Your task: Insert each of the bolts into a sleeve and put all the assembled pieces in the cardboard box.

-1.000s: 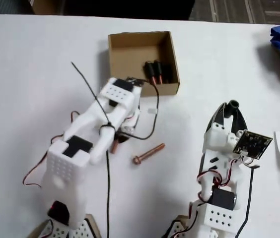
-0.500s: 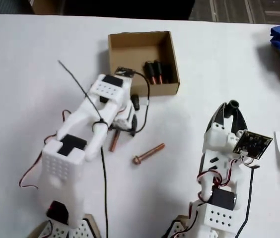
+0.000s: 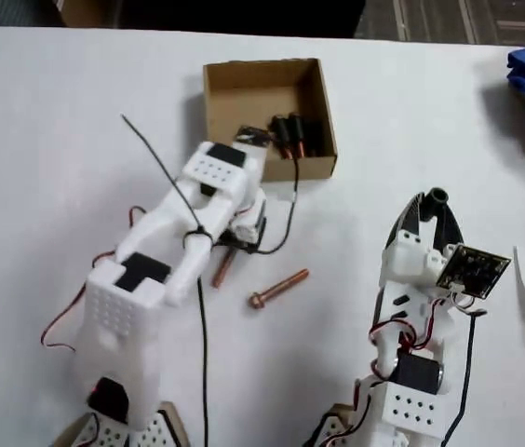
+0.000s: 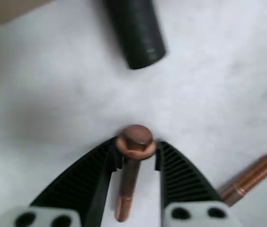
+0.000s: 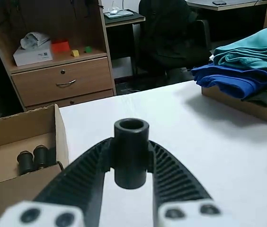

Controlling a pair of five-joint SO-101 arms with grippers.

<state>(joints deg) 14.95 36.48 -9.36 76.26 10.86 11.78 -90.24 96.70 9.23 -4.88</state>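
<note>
A bolt [image 4: 132, 141] sits between the two fingers of the left end effector [image 4: 136, 151], which pinches it just under its head. The bolt's thin end points back toward the arm. I think it is held at a slant, head up, above the white tabletop [image 4: 53, 94], but that is hard to see. A black sleeve [image 4: 136, 33] lies near, just past the bolt's head, not touching it. A second bolt [image 3: 278, 288] lies loose on the tabletop beside this end effector. The right end effector [image 5: 130, 144] holds a second sleeve [image 5: 131, 127] upright, hole on top, well apart from both bolts. The cardboard box [image 3: 214, 102] stands just past the left arm, with two assembled pieces [image 3: 289, 135] lying inside it.
</note>
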